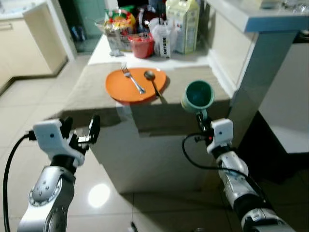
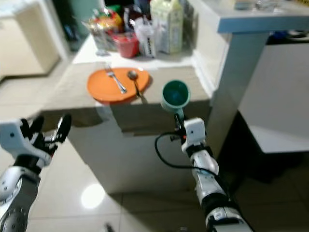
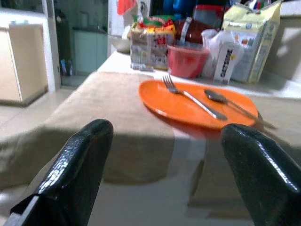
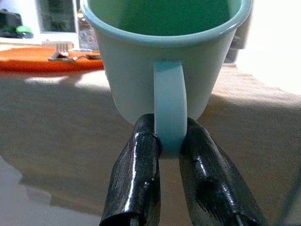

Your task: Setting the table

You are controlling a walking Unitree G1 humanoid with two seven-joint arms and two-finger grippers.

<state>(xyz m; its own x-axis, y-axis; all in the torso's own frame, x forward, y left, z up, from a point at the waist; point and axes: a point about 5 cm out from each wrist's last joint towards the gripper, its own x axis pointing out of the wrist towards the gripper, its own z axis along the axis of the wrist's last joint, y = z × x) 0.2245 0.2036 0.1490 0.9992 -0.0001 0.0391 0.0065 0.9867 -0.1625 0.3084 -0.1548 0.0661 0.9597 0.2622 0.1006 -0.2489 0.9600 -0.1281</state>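
The right pincer (image 1: 199, 115) is closed on the handle of a pale green mug (image 1: 198, 94) — in the right wrist view its two black fingers (image 4: 136, 174) pinch the handle's lower end from both sides. The mug stands upright, mouth up, at the near edge of the table (image 1: 91, 92), where a beige cloth (image 1: 87, 84) covers the top; whether its base touches the cloth or hangs just above it cannot be told.

From the mug, an orange plate (image 1: 120, 89) lies at about 10 o'clock, near but apart. On the plate rest a fork (image 1: 132, 79) and a spoon (image 1: 152, 81), side by side, the fork to the left, both with their heads toward 12 o'clock and handles pointing back toward the robot. The spoon's handle reaches past the plate's near rim.

Beyond the plate, at 12 o'clock, the far end of the table is crowded — a red tub (image 1: 141, 46), a large pale carton bag (image 1: 183, 24), a small white packet (image 1: 164, 42) and colourful snack packs (image 1: 118, 24).

The left pincer (image 1: 79, 129) is held off the table's near left corner, at roughly 8 o'clock from the plate, with its fingers (image 3: 77, 169) spread wide apart and holding nothing. In the left wrist view they frame the cloth and the plate ahead.

Glossy tiled floor (image 1: 101, 193) lies below.
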